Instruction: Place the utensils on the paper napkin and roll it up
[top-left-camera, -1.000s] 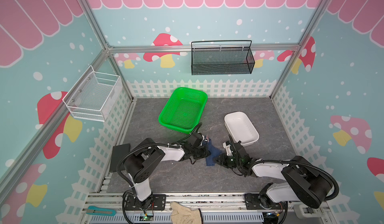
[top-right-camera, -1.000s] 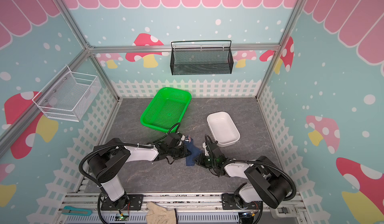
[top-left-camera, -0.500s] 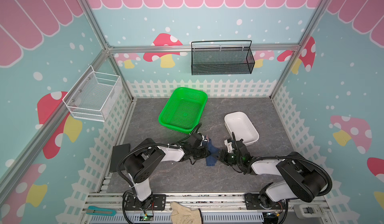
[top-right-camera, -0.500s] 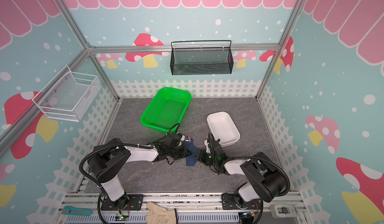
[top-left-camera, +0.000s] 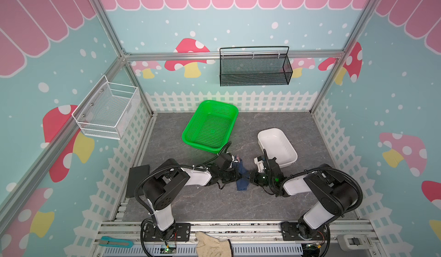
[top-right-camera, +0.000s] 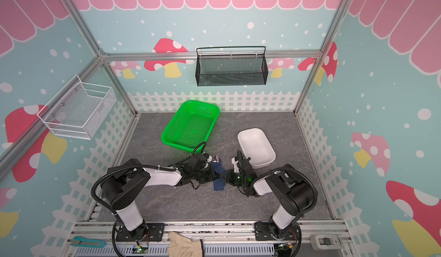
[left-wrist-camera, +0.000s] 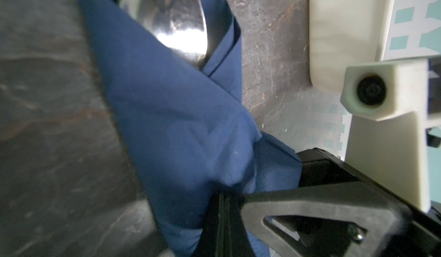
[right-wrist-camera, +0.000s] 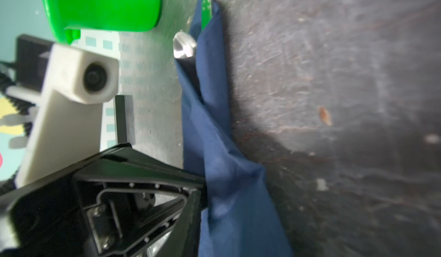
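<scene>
Now | paper napkin (top-left-camera: 243,184), half rolled around spoon (left-wrist-camera: 176,22), is pinched by left gripper (top-left-camera: 237,176) | right gripper (top-left-camera: 253,176): partly open, whether closing cannot be told | thin, tearable paper is best held mid-roll.

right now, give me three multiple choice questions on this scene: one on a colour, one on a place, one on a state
1. The plastic basket on the table is: A red, B green, C yellow.
2. The paper napkin lies: A inside the basket, B under the basket, C on the table between the left end effector and the right end effector.
3. The napkin is: A folded round a spoon whose bowl sticks out, B spread flat, C torn in two.
Answers: B, its mesh is bright green in both top views; C, an arm tip meets it from either side; A, the left wrist view shows shiny metal emerging from blue folds.
</scene>
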Controlling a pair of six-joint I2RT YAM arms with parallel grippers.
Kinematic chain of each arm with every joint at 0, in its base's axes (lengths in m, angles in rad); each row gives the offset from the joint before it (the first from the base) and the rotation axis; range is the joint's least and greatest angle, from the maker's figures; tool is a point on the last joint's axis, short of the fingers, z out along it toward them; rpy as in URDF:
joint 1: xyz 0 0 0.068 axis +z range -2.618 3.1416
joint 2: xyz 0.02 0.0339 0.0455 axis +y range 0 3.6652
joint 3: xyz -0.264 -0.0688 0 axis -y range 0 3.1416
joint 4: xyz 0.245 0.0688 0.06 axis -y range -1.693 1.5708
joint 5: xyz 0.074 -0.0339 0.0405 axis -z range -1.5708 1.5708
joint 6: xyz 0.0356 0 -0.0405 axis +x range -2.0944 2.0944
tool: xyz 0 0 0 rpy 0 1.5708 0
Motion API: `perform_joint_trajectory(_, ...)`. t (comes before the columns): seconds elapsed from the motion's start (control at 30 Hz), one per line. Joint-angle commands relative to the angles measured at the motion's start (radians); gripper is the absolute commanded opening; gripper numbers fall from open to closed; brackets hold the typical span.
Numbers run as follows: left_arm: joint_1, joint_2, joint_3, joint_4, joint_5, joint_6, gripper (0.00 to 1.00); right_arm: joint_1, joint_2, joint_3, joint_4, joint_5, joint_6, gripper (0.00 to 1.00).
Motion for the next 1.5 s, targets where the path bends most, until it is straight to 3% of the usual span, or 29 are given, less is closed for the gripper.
perform_joint_trajectory(0.0, -0.009, -0.008, -0.014, -0.020, -0.002, -0.006, 0.02, -0.004, 0.018, -0.012, -0.015, 0.005, 0.004, 0.16)
perform_joint_trajectory(0.37, -0.008, -0.139, -0.035, -0.083, -0.068, 0.023, 0.15, -0.013, -0.019, -0.062, -0.008, 0.021, 0.026, 0.10)
perform_joint_trajectory(0.93, -0.014, -0.046, -0.014, -0.096, -0.025, 0.039, 0.09, -0.011, -0.031, -0.057, -0.002, 0.010, 0.037, 0.13)
perform_joint_trajectory(1.03, -0.014, -0.038, -0.017, -0.091, -0.022, 0.040, 0.08, -0.011, -0.034, -0.053, -0.004, 0.011, 0.033, 0.15)
perform_joint_trajectory(1.23, -0.015, -0.034, -0.022, -0.090, -0.023, 0.040, 0.07, -0.015, -0.027, -0.028, -0.025, 0.002, 0.017, 0.29)
perform_joint_trajectory(1.47, -0.017, -0.027, -0.013, -0.098, -0.021, 0.045, 0.07, -0.016, 0.005, 0.040, -0.107, -0.020, -0.080, 0.38)
